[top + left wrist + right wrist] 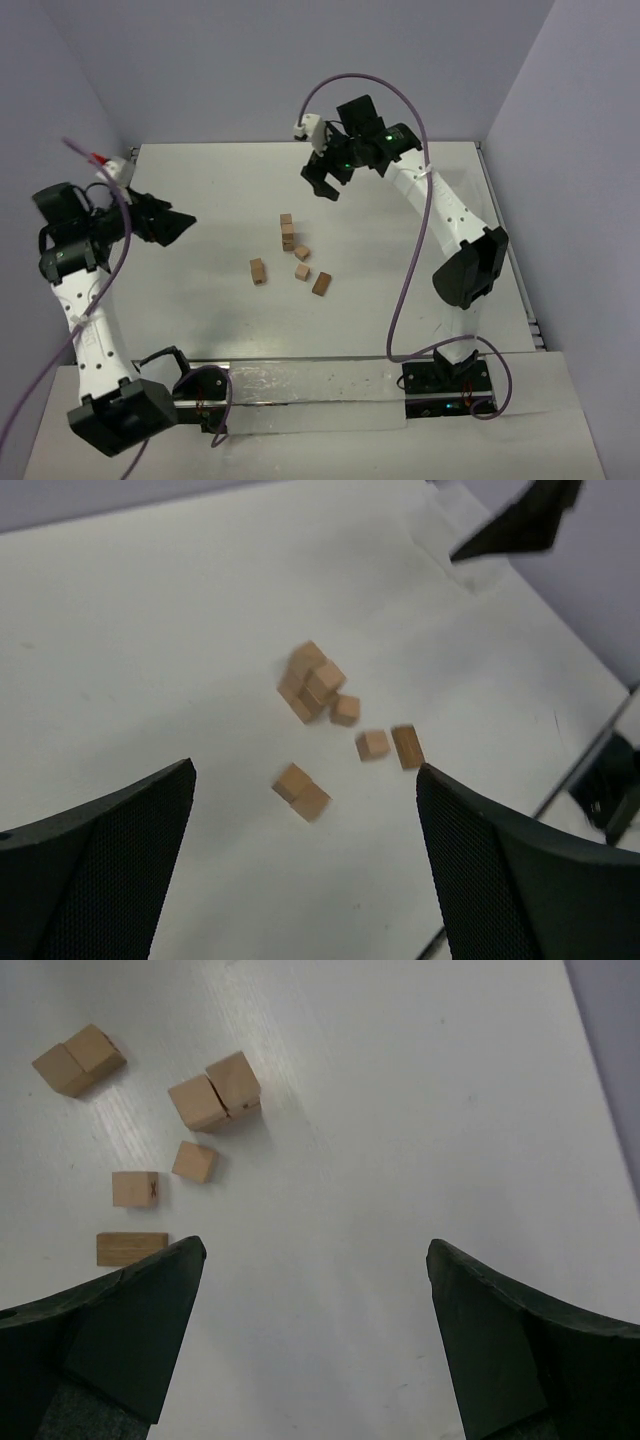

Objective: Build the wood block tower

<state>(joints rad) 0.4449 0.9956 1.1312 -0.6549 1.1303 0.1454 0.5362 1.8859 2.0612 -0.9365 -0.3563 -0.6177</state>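
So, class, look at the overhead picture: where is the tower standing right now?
In the top view, the tower stands near the middle of the table, with loose wood blocks just nearer the arm bases.

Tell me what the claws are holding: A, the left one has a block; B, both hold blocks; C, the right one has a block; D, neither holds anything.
D: the left claw and right claw are both open and empty, and the blocks sit out on the table.
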